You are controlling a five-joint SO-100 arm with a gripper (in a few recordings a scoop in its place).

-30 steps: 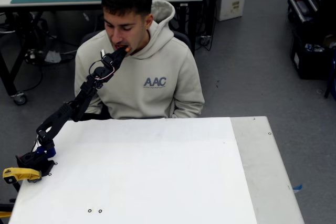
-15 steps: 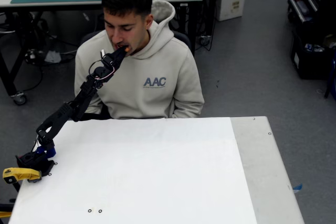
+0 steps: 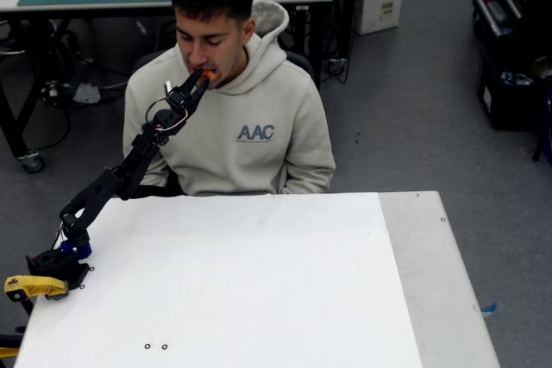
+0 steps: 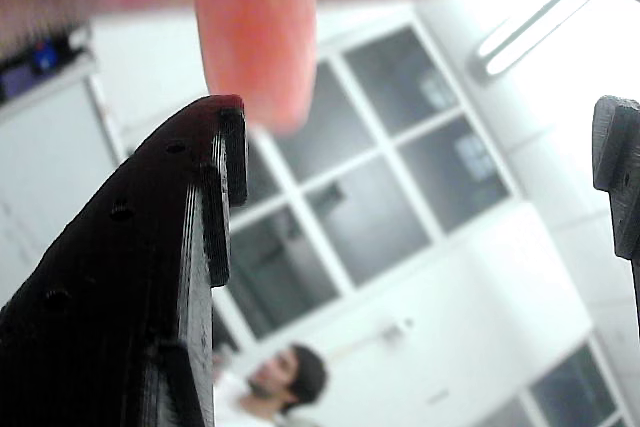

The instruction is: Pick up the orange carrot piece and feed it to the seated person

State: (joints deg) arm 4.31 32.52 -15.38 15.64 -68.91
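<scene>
While the black gripper (image 3: 198,82) is reaching up to the seated person (image 3: 233,118), the orange carrot piece (image 4: 255,37) is sticking out of his mouth, just above the left finger (image 4: 160,277). Its 2 matte, ridged fingers are standing wide apart, gripping nothing; the smooth carrot's upper end is hidden, blurred.

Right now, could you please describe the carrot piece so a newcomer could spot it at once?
Find the seated person in the beige hoodie behind the white table. The black gripper reaches up to the mouth, and the orange carrot piece sits there, held between the lips. It is the one small orange stub against black jaws, now open.
</scene>
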